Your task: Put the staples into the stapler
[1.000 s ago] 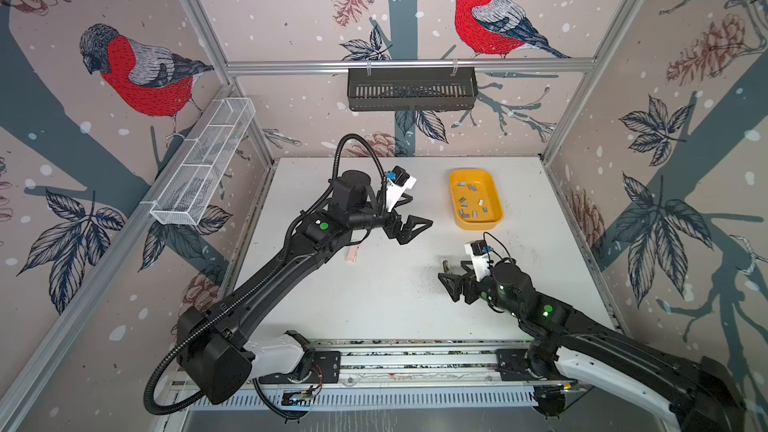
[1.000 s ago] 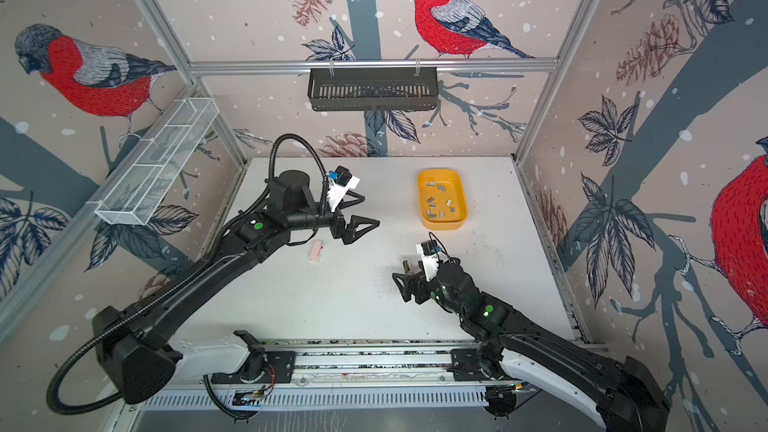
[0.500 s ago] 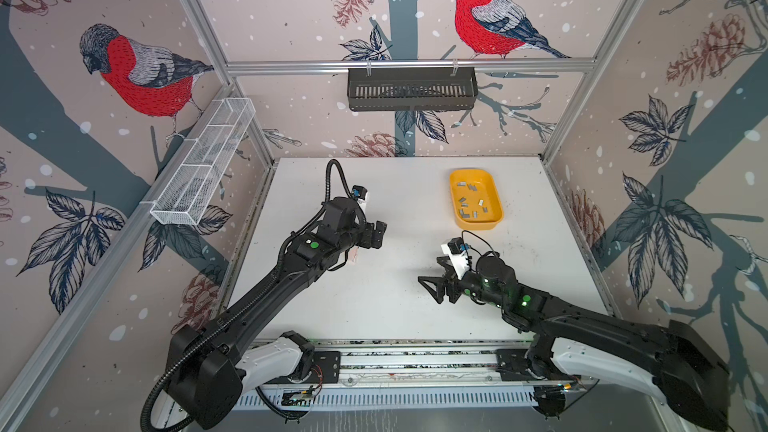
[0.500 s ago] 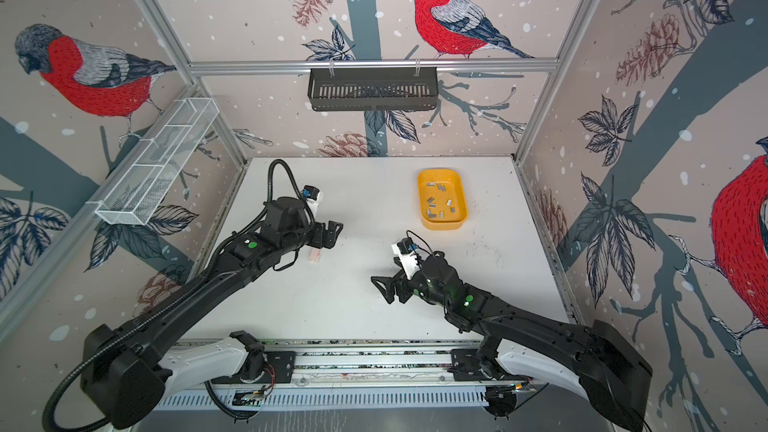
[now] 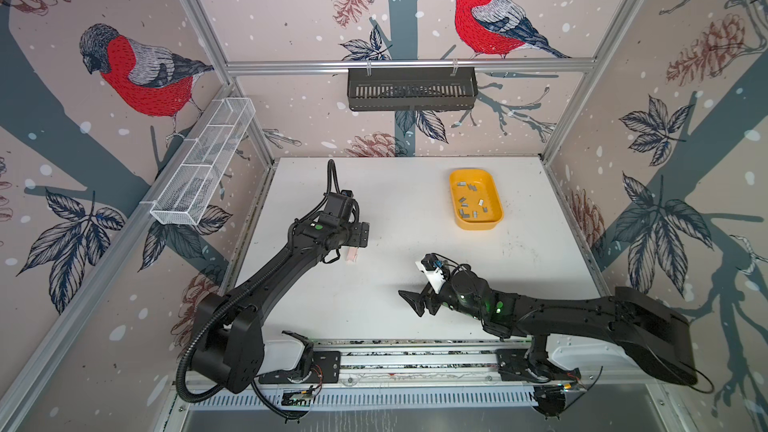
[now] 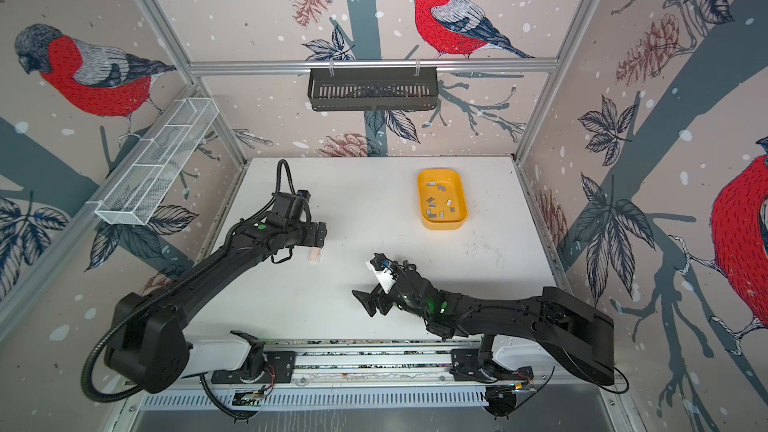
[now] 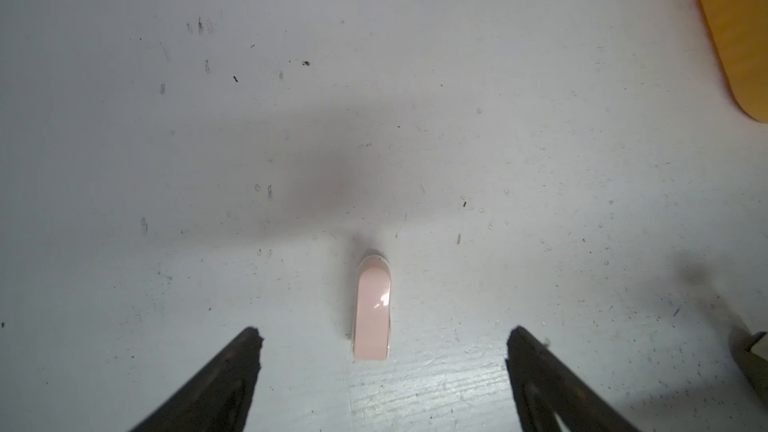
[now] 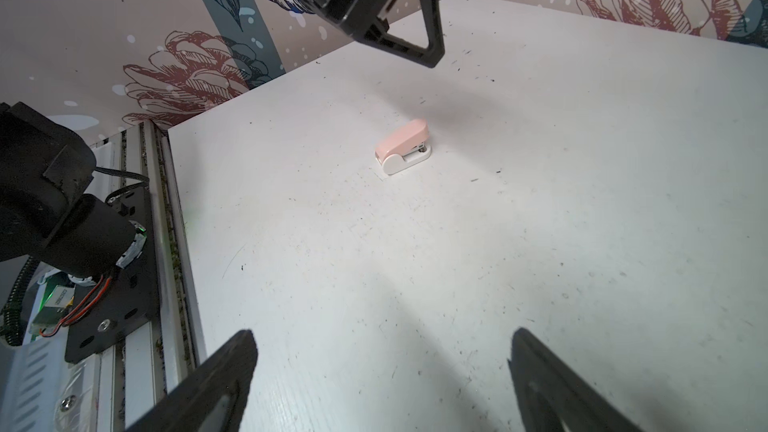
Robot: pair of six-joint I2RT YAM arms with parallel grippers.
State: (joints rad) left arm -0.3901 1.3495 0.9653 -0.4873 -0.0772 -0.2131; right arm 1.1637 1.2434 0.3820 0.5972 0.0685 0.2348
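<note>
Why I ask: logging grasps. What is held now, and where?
Nothing is held. Left tool open over the pink mini stapler, not touching; right tool open, empty.

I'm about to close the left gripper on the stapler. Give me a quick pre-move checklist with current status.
1. Opening: left gripper jaws wide: ok.
2. Alignment: stapler centred between them in the left wrist view: ok.
3. Height: left fingers down at the stapler: not ok, they hang above it.
4. Loading access: stapler lid raised: not ok, shut.
5. Supply: staples in the yellow tray: ok, several strips.
6. Other arm: right gripper open, empty, apart from the stapler: ok.
</note>
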